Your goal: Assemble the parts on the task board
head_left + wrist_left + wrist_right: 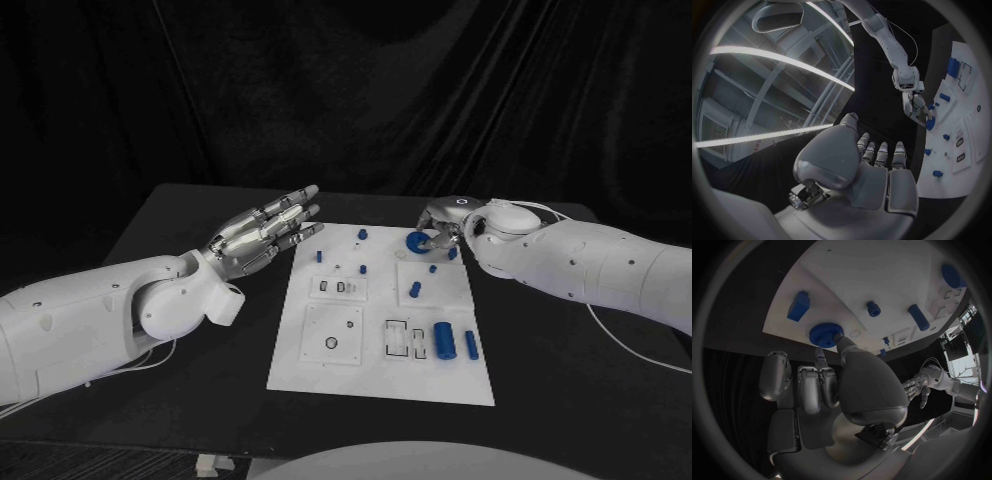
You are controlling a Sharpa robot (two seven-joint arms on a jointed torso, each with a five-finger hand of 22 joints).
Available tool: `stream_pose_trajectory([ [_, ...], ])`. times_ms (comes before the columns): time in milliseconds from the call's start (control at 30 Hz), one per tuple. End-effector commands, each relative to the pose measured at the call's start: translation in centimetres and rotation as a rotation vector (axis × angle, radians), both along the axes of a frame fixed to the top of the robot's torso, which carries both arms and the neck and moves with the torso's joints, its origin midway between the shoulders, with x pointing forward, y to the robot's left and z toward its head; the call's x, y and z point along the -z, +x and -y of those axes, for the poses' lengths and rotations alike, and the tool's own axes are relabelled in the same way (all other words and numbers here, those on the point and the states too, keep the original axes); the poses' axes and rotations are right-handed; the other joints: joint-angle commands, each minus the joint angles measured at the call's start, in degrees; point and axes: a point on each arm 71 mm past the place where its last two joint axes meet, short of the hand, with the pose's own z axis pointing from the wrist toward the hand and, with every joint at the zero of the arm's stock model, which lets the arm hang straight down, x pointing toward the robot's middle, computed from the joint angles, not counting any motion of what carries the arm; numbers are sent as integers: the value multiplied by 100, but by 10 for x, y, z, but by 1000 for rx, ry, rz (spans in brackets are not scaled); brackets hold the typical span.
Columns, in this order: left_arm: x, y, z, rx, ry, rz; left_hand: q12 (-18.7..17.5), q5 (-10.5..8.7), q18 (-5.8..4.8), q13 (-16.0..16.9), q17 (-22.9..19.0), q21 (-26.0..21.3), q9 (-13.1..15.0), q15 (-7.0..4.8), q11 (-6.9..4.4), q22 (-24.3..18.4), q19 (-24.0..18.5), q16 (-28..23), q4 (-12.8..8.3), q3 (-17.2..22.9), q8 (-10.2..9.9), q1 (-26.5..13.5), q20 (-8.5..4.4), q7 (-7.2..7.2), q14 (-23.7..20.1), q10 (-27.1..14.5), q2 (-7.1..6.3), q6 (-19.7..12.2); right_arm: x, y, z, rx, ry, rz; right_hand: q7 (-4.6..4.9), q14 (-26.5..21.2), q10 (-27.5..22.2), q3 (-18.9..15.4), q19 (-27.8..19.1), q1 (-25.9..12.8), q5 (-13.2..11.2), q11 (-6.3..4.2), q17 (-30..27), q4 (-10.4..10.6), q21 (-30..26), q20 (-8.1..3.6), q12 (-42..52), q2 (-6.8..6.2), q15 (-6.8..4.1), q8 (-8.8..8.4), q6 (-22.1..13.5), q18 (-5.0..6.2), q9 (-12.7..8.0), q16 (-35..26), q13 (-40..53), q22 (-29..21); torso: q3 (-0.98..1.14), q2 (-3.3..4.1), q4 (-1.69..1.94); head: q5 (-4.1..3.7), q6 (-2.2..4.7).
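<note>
Table (216, 330) comes first, black, carrying the white task board (382, 385) at its middle, long side running near to far. The left robot hand (264, 235) hovers just off the board's far left corner, fingers straight and spread, holding nothing. The right robot hand (450, 228) is at the far right of the board, its fingertips closed on a blue gear (418, 243); the right wrist view shows the toothed blue wheel (825, 334) pinched at its rim and sitting at the board's edge, though whether it rests on the surface or is lifted just clear I cannot tell.

Near the right side of the board lies a large blue cylinder (444, 339) with a slimmer blue pin (470, 344) just beside it. Toward the middle is a short blue peg (415, 291), and several small blue studs (362, 235) stand along the far end. Rectangular slots and a round hole mark the left half of the board.

The step in hand looks like placing the gear. Next, judging by this, the right robot hand needs to line the gear's bore up over its post or seat, lower it squarely, and let go only once it sits flat; a tilted gear would likely jam.
</note>
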Motion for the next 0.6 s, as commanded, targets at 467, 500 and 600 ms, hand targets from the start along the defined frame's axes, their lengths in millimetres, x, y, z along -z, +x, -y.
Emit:
stream_pose_trajectory([
  [467, 0, -1, 3, 20, -20, -1, -20, 31, 92, -7, -6, -20, 3, 44, 31, -7, -4, -21, -42, 3, 19, 51, 58, 26, -2, 2, 22, -22, 10, -1, -2, -14, -14, -36, 13, 601, 600, 128, -34, 151, 555, 64, 1508, -157, -111, 44, 20, 31, 57, 185, 396, 20, 165, 15, 1507, 223, 1, 0, -4, 19, -13],
  [500, 0, -2, 3, 21, -21, -1, -20, 31, 92, -7, -6, -20, 3, 46, 31, -7, -4, -21, -44, 4, 20, 51, 60, 26, -2, 2, 22, -21, 11, -1, -2, -14, -14, -36, 16, 601, 600, 154, -34, 174, 618, 66, 1508, -182, -117, 44, 20, 23, 57, 189, 416, 20, 179, 15, 1507, 225, 1, 1, -5, 21, -15],
  [600, 0, -2, 3, 21, -21, -2, -20, 31, 92, -7, -6, -20, 3, 46, 31, -7, -4, -21, -44, 4, 20, 51, 60, 26, -2, 2, 22, -21, 11, -1, -2, -17, -13, -38, 19, 601, 600, 218, -31, 225, 736, 70, 1508, -239, -125, 45, 20, 10, 61, 226, 518, 20, 227, 15, 1507, 233, 3, 0, -4, 26, -18],
])
